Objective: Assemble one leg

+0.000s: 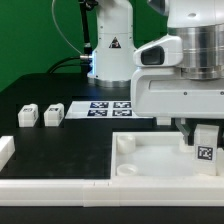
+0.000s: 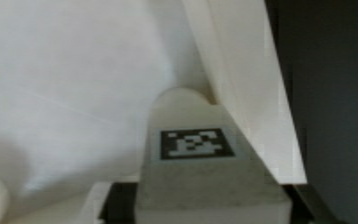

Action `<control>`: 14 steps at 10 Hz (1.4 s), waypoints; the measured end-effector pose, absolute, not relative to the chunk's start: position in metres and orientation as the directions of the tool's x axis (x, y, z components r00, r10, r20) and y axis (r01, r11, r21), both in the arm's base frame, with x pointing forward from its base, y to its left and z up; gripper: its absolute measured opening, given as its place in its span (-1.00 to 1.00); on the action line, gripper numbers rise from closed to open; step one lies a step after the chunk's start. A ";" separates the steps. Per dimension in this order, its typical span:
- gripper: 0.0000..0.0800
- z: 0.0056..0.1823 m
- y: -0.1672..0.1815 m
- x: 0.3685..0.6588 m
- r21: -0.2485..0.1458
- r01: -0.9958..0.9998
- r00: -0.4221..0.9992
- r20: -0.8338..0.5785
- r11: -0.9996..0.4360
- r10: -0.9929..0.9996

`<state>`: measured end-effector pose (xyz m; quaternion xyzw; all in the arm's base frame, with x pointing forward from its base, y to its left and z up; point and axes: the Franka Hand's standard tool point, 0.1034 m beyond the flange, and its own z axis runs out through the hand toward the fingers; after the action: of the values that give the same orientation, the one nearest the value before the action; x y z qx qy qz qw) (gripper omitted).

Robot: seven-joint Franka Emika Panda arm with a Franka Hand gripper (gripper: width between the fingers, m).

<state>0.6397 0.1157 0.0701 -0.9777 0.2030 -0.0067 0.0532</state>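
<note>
My gripper point(image 1: 203, 140) is shut on a leg point(image 1: 205, 148), a white block with a black-and-white marker, and holds it standing in the large white tray-like piece point(image 1: 160, 160) near its right side in the exterior view. In the wrist view the held leg point(image 2: 197, 150) shows its marker, with the black fingers point(image 2: 121, 200) on both its sides, and the tray's raised rim point(image 2: 238, 60) runs just beside it. Two more legs point(image 1: 27, 115) point(image 1: 53, 115) stand side by side on the black table at the exterior view's left.
The marker board point(image 1: 105, 107) lies behind the tray, in front of the arm's base point(image 1: 110, 45). Long white bars lie along the front edge point(image 1: 40, 185) and at the far left point(image 1: 5, 150). A green wall stands behind the table.
</note>
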 end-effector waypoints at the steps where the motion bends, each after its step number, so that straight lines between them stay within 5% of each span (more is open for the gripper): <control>1: -0.27 0.070 0.115 0.640 -0.104 -0.606 0.795 -0.034 -0.789 -0.606; 4: -0.27 0.069 0.115 0.640 -0.075 -0.956 0.292 -0.122 -0.284 -0.949; 8: -0.27 0.068 0.117 0.640 -0.031 -0.992 -0.113 -0.168 0.120 -0.979; 10: -0.27 0.068 0.118 0.639 -0.038 -0.891 -0.433 -0.224 0.452 -0.873; 12: -0.27 0.066 0.119 0.638 -0.066 -0.941 -0.310 -0.221 0.332 -0.925; 14: 0.50 0.066 0.121 0.637 -0.132 -0.989 0.085 -0.172 -0.062 -0.981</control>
<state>0.6373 0.1212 0.0657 -0.7286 0.6762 0.0183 0.1072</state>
